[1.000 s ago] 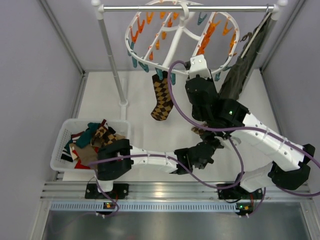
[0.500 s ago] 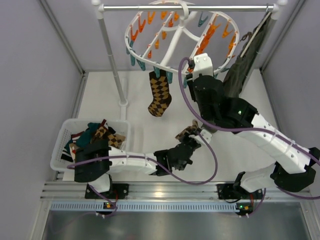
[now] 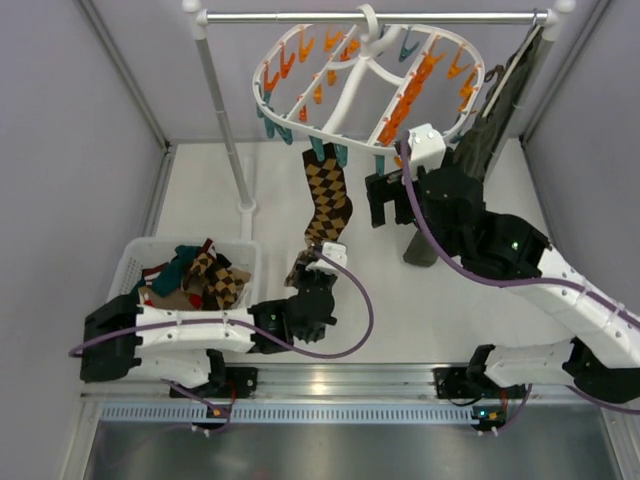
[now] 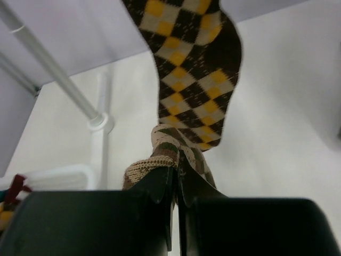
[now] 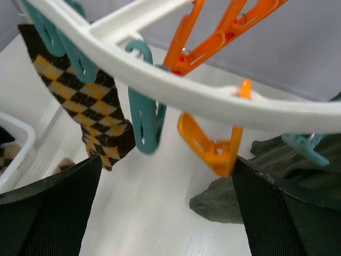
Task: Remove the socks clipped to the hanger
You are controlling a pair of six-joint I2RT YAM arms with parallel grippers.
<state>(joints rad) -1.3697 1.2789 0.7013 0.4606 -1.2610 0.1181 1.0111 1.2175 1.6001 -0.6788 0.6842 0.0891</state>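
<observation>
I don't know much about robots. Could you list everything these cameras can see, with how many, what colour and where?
rail: one, metal, across the back.
hanger: one, white, hooked on the rail.
clips: many, orange and teal, dangling from the hanger.
hanging sock: one, brown and yellow argyle, clipped at the hanger's near edge.
tan sock: one, tan and brown, just below the hanging sock.
basket: one, white, at the near left of the table.
heap of socks: count unclear, mixed colours, in the basket.
garment: one, olive-green, hanging at the right.
left gripper: black, shut on the tan sock.
right gripper: black, open, under the hanger's rim.
</observation>
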